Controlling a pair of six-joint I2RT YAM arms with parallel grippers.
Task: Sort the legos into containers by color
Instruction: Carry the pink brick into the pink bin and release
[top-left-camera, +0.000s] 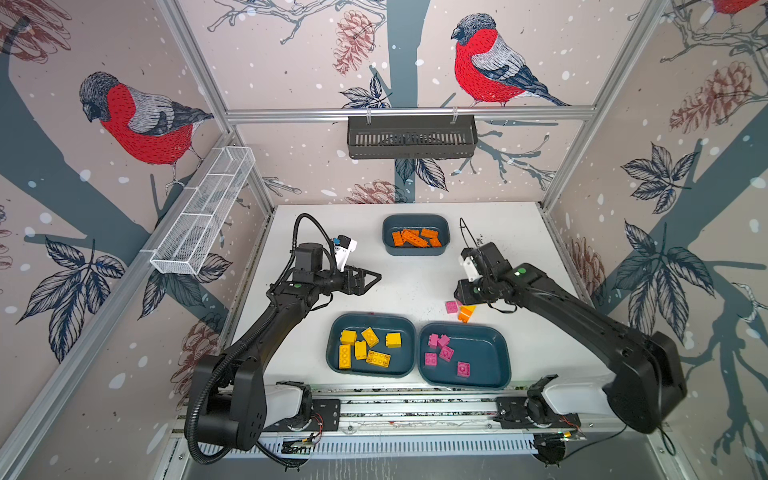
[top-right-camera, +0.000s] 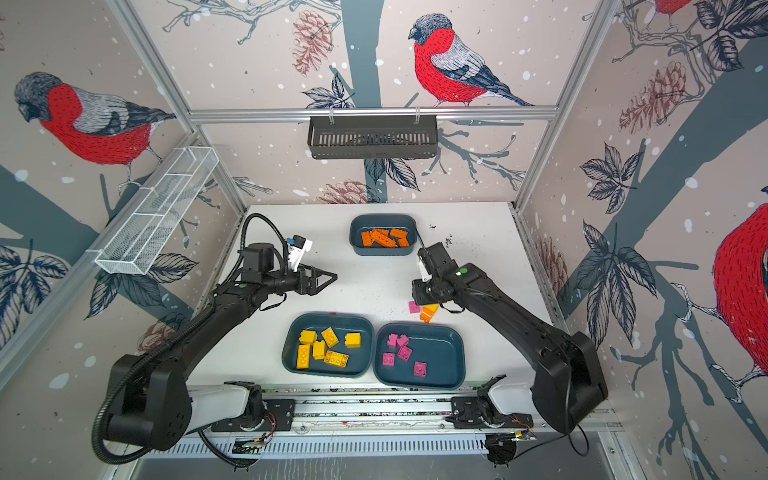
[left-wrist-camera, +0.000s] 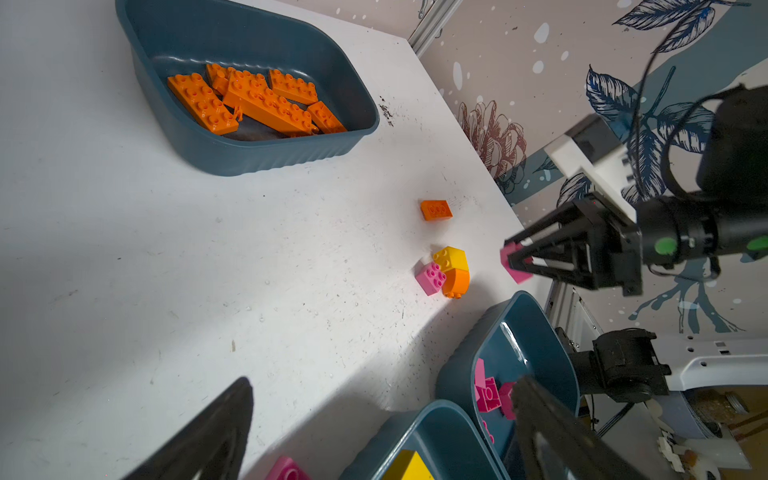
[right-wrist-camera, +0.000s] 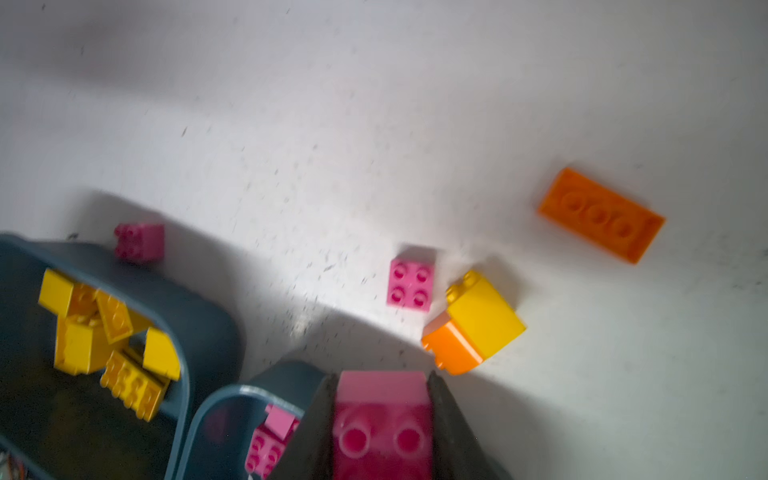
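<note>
In both top views your right gripper (top-left-camera: 460, 296) hangs just beyond the wide teal plastic tub of pink bricks (top-left-camera: 484, 353); your left gripper (top-left-camera: 372, 279), jaws spread, sits farther off. Left wrist: the right gripper is clamped on a square pink plastic brick (left-wrist-camera: 514, 272) near that tub. Right wrist: the brick (right-wrist-camera: 380, 388) is just beside the tub's rim.

A robot test cell in a lab: an aluminium frame (top-left-camera: 409, 112) holds bird-printed panels (top-left-camera: 291, 50) around a white table (top-left-camera: 415, 282), with a left arm (top-left-camera: 270, 328) and right arm (top-left-camera: 582, 320) bolted to a rail (top-left-camera: 415, 409) at its front.
</note>
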